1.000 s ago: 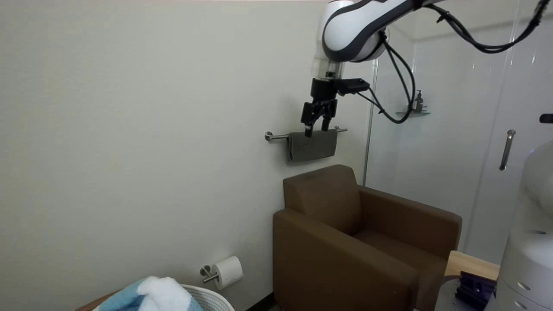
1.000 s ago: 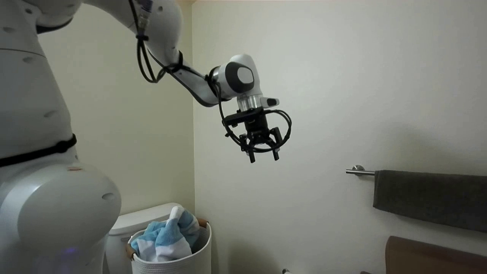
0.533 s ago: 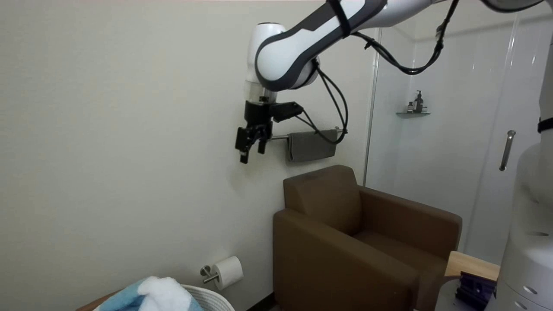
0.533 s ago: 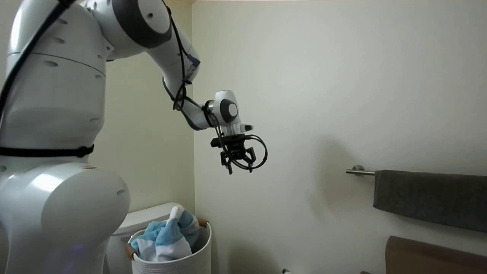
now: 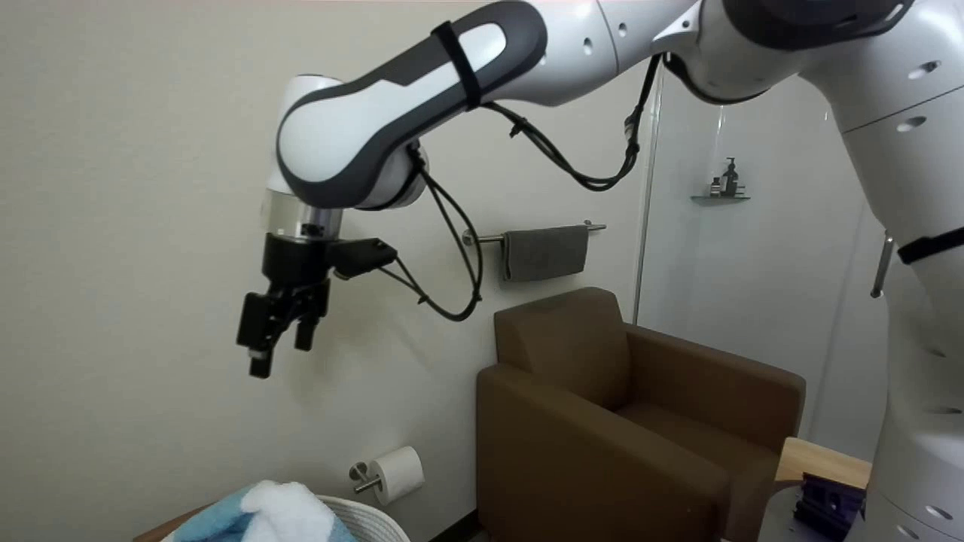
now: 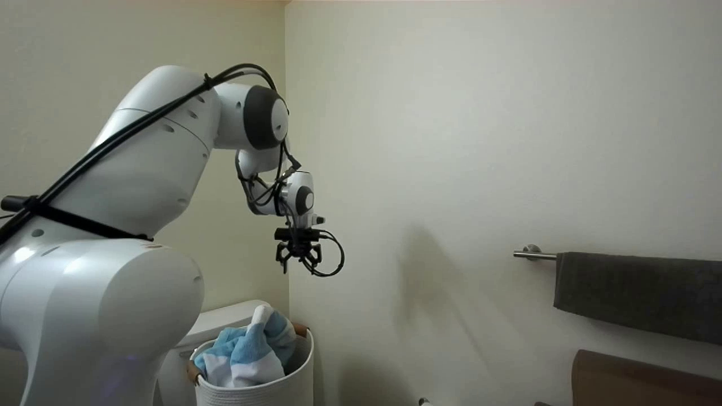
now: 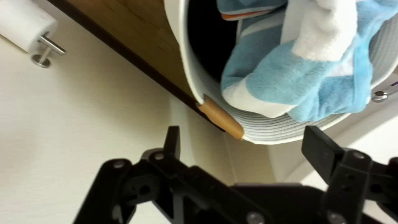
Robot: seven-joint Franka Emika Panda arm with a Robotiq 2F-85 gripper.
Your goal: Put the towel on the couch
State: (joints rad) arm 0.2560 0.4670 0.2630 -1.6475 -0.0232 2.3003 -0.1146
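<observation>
A blue-and-white towel [image 7: 279, 77] lies crumpled in a white woven basket [image 7: 261, 130]. The towel also shows in both exterior views [image 5: 279, 512] [image 6: 248, 349]. A grey towel [image 5: 546, 252] hangs on a wall bar above the brown couch [image 5: 587, 429], a single-seat armchair. Only the top of the couch's back shows in an exterior view [image 6: 637, 378]. My gripper [image 5: 282, 352] is open and empty, pointing down, well above the basket. In the wrist view the gripper's [image 7: 241, 137] jaws stand wide apart, with the basket's rim and tan handle [image 7: 220, 118] beyond them. The basket's lower part is hidden.
A toilet paper roll [image 5: 399, 474] on a metal holder sticks out from the wall near the basket. A white toilet tank [image 6: 231, 321] stands behind the basket. A glass shelf with bottles [image 5: 727, 181] is at the back. A wooden surface [image 5: 825, 461] is beside the robot base.
My gripper has moved left and down in both exterior views, away from the towel bar and over toward the basket. It stays open. The towels and couch have not moved.
</observation>
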